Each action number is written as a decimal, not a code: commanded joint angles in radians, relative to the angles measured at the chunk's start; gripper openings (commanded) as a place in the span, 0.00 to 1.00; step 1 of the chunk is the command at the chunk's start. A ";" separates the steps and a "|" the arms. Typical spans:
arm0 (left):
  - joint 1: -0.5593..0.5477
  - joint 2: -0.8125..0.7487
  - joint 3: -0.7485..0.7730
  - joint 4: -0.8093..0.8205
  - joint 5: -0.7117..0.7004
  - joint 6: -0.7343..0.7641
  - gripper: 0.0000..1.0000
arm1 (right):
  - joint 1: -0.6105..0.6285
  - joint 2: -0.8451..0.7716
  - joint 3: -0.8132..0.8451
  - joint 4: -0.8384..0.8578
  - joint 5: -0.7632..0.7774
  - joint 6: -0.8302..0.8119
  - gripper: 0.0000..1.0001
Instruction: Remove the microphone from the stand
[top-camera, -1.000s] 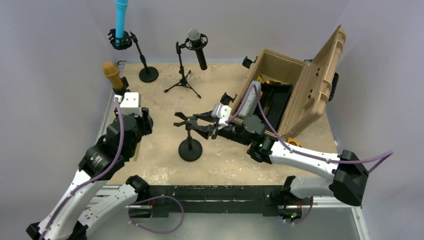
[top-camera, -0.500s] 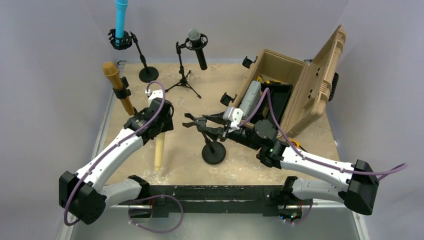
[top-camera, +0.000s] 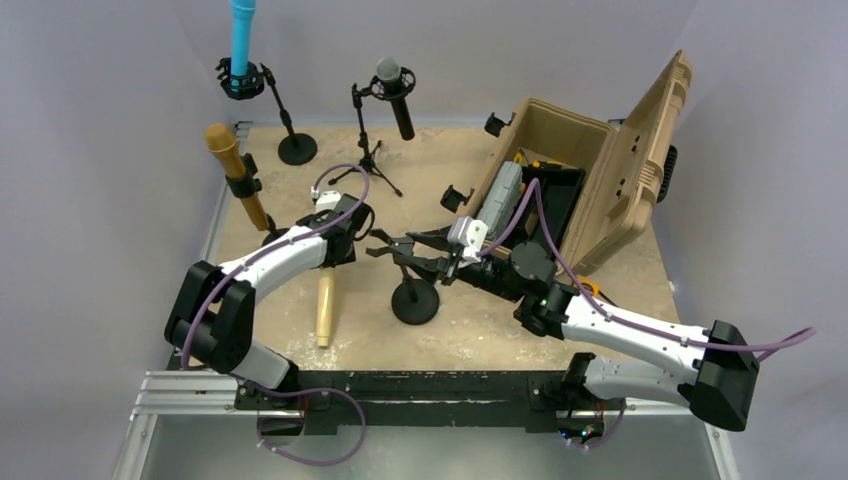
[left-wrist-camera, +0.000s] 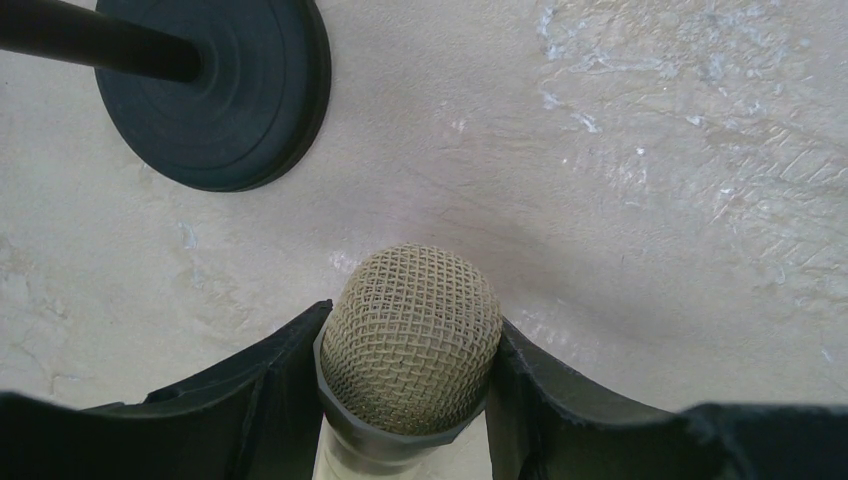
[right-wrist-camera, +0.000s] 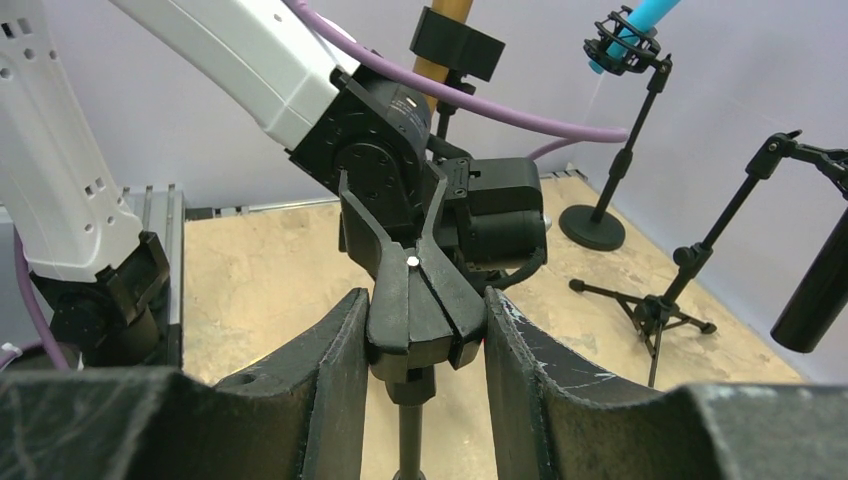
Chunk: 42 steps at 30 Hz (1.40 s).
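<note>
**Microphone (left-wrist-camera: 410, 340) out of stand (top-camera: 414, 300), held by left hand (top-camera: 335, 258)**

Beige microphone is held clear of the stand, left of its round base. The left hand's part-closed fingers (left-wrist-camera: 265, 385) are pinching the mesh head, and the handle is pointing toward the counter's (top-camera: 480, 330) near edge. Right hand (right-wrist-camera: 415, 325) is clamping tight around the stand's empty clip (right-wrist-camera: 412, 285).
</note>
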 joint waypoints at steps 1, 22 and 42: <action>0.008 0.017 0.061 0.043 -0.042 -0.026 0.44 | 0.000 -0.046 0.009 0.114 -0.010 -0.020 0.00; 0.009 -0.240 0.036 0.060 0.289 -0.021 0.78 | -0.001 -0.047 -0.002 0.103 0.016 0.021 0.00; 0.008 -0.850 0.193 0.018 0.790 0.196 0.88 | -0.001 -0.003 0.007 0.155 -0.052 0.087 0.00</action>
